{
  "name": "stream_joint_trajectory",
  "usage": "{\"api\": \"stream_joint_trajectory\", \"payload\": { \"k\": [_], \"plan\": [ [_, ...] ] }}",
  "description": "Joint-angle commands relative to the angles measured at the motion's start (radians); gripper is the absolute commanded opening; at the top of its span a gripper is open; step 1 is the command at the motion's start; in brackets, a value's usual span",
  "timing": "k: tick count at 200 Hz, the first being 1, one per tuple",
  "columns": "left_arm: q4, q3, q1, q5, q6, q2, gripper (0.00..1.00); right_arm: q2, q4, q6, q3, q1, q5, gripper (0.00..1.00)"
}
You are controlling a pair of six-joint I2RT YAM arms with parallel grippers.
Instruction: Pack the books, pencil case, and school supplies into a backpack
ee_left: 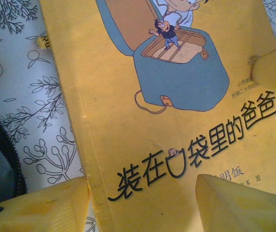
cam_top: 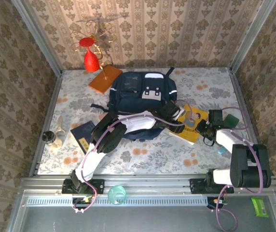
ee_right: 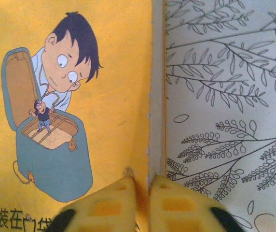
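The navy backpack [cam_top: 143,94] lies flat in the middle of the table. Just right of it lies the yellow book [cam_top: 192,124], cover up, with a cartoon boy and a bag [ee_right: 56,145]. My right gripper [cam_top: 204,127] is shut on that book's right edge, its fingertips [ee_right: 143,191] pinching cover and pages. My left gripper [ee_left: 143,208] hovers open over the book's spine side [ee_left: 85,159], one finger [ee_left: 36,208] over the cloth and the other [ee_left: 244,208] over the cover. A navy book [cam_top: 83,134] lies left of the backpack, a dark green book [cam_top: 232,119] at the far right. The pencil case is out of view.
An orange slab [cam_top: 105,79] and a red ornament on a gold stand [cam_top: 91,58] sit at the back left. A small jar [cam_top: 50,137] with a slim clear piece [cam_top: 61,124] beside it stands at the left edge. Patterned walls enclose the table.
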Motion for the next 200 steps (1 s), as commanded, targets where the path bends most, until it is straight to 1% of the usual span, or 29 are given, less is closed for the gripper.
{"api": "stream_joint_trajectory", "payload": {
  "k": [1,26,37,60,87,117,131,150,176,200],
  "plan": [
    [0.012,-0.007,-0.024,0.059,0.0,-0.02,0.6,-0.06,0.007,-0.029,-0.004,0.031,-0.084,0.0],
    [0.025,-0.019,-0.02,0.073,0.009,-0.073,0.61,-0.19,-0.006,-0.051,-0.003,0.03,-0.079,0.0],
    [0.065,-0.055,-0.019,0.081,0.01,-0.121,0.62,-0.236,-0.011,-0.054,0.002,0.028,-0.09,0.0],
    [0.159,-0.145,-0.007,0.106,-0.007,-0.232,0.64,-0.323,-0.013,-0.055,0.019,0.025,-0.132,0.0],
    [0.235,-0.247,0.029,0.129,-0.045,-0.354,0.65,-0.386,0.011,-0.027,0.045,0.027,-0.217,0.0],
    [0.305,-0.351,0.093,0.173,-0.123,-0.458,0.68,-0.434,0.041,0.031,0.072,0.031,-0.287,0.0],
    [0.332,-0.391,0.129,0.195,-0.176,-0.494,0.74,-0.454,0.06,0.062,0.084,0.038,-0.32,0.0],
    [0.415,-0.461,0.185,0.249,-0.274,-0.54,0.8,-0.481,0.084,0.102,0.105,0.057,-0.348,0.0],
    [0.474,-0.512,0.25,0.317,-0.401,-0.573,0.85,-0.501,0.122,0.159,0.137,0.101,-0.363,0.0],
    [0.504,-0.514,0.27,0.38,-0.471,-0.565,0.89,-0.489,0.159,0.186,0.158,0.159,-0.359,0.0]
  ]
}}
